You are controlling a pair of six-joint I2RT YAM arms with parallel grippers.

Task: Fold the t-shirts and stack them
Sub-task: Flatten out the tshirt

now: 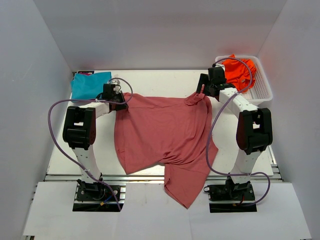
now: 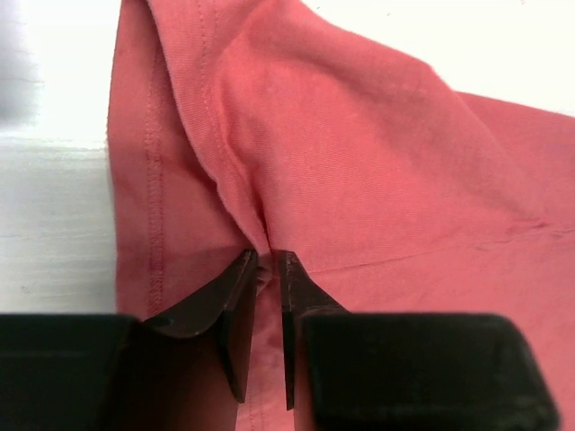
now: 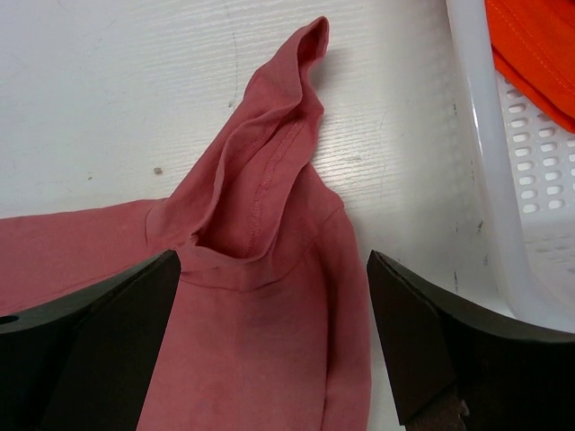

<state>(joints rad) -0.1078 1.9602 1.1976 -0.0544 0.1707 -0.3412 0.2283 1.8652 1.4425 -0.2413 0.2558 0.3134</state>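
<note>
The large dusty-red t-shirt (image 1: 165, 130) lies spread across the middle of the table, its lower hem hanging over the near edge. My left gripper (image 1: 120, 104) sits at its back-left corner. In the left wrist view the gripper (image 2: 269, 260) has its jaws pinched onto a raised fold of the red cloth (image 2: 359, 162). My right gripper (image 1: 202, 92) stands wide open at the shirt's back-right corner. Its fingers straddle a bunched sleeve (image 3: 260, 206) without touching it. A teal t-shirt (image 1: 90, 84) lies folded at the back left. An orange t-shirt (image 1: 237, 70) sits crumpled in the basket.
A white mesh basket (image 1: 262, 90) stands at the back right, its wall (image 3: 485, 180) just right of my right gripper. White walls enclose the table on three sides. Bare tabletop (image 1: 160, 80) shows behind the red shirt.
</note>
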